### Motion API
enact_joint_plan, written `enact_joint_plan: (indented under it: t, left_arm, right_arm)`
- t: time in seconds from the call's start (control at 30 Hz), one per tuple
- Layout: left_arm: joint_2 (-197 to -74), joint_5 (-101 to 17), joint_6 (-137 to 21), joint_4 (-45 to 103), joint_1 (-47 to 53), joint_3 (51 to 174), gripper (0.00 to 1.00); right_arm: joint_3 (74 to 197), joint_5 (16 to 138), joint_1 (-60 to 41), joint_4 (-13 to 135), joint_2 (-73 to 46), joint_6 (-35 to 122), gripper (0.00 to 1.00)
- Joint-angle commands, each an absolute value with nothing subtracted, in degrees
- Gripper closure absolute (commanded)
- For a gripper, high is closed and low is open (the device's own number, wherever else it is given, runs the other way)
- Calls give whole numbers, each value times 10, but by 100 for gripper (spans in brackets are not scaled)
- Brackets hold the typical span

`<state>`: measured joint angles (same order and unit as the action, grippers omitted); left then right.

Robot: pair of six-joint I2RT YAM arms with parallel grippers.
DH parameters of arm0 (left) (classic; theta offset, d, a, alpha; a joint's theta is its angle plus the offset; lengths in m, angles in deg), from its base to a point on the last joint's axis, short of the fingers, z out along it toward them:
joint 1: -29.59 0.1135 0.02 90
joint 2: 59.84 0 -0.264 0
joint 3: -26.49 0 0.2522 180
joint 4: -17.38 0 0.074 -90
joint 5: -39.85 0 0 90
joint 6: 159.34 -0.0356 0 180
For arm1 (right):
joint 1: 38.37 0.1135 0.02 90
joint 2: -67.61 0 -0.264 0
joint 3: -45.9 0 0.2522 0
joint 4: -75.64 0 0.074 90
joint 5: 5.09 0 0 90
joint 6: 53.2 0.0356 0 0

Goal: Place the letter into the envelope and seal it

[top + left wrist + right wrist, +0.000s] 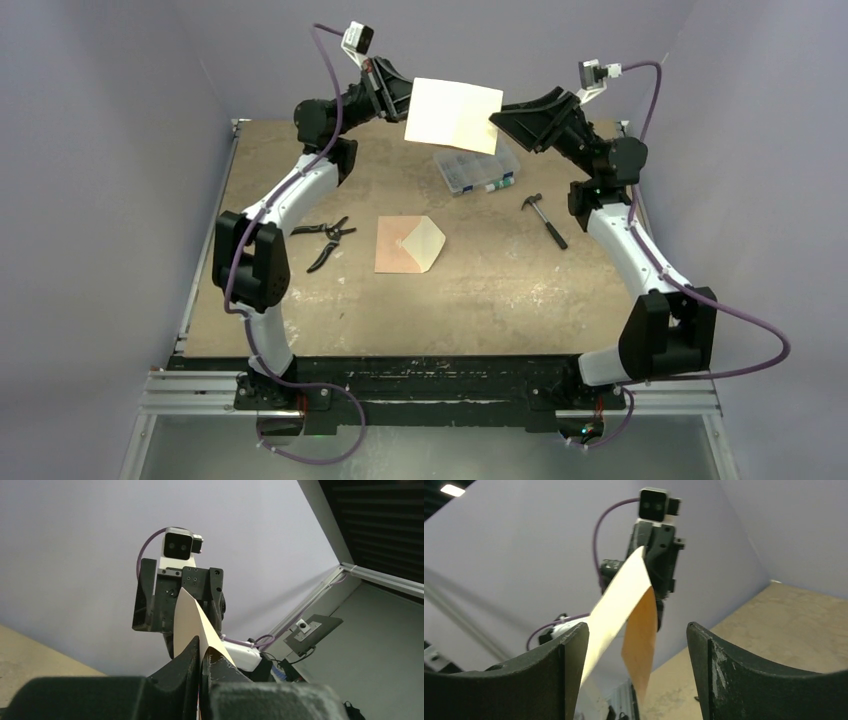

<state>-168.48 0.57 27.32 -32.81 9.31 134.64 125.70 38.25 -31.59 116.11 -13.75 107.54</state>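
Observation:
The letter [452, 115] is a pale tan sheet held in the air above the far side of the table. My left gripper [400, 100] is shut on its left edge; the left wrist view shows the sheet [192, 620] pinched between the fingers [187, 657]. My right gripper [500, 122] is open at the sheet's right edge. In the right wrist view the bent sheet [619, 605] hangs between the spread fingers [574, 650], close to the left one. The envelope [408, 245] lies flat mid-table, its pointed flap open to the right.
A clear plastic box [476, 168] stands on the table under the held sheet. A hammer [545, 220] lies right of the envelope. Black-handled pliers [325, 238] lie to its left. Purple walls close in on both sides.

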Motion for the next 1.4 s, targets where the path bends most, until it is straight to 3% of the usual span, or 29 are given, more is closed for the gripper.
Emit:
enact_joint_plan:
  t: [0.0, 0.37, 0.43, 0.57, 0.7, 0.93, 1.17, 1.23, 1.37]
  left_arm:
    - [-1671, -22, 321, -392, 96, 1323, 100]
    - [-1631, -20, 235, -314, 96, 1295, 100]
    - [-1627, -14, 218, -302, 96, 1294, 100]
    - [-1618, -11, 162, -247, 96, 1296, 100]
    - [-1615, -11, 136, -218, 96, 1302, 100]
    - [-1610, -10, 117, -195, 98, 1302, 100]
    - [-1550, -44, -93, 49, 109, 1270, 57]
    - [-1531, -74, -151, 129, 117, 1261, 48]
    - [-1507, -124, -270, 287, 149, 1263, 45]
  right_arm:
    - [1273, 327, -309, 1290, -143, 1162, 31]
    - [1328, 361, -301, 1131, -153, 1131, 65]
    - [1342, 369, -302, 1071, -153, 1125, 64]
    - [1366, 378, -301, 967, -154, 1107, 52]
    - [1369, 379, -301, 946, -155, 1093, 59]
    - [1354, 392, -301, 1022, -140, 1110, 100]
    - [1351, 428, -301, 1101, -128, 1111, 100]
    - [1359, 446, -302, 1066, -125, 1087, 100]
    - [1383, 476, -301, 965, -122, 1003, 100]
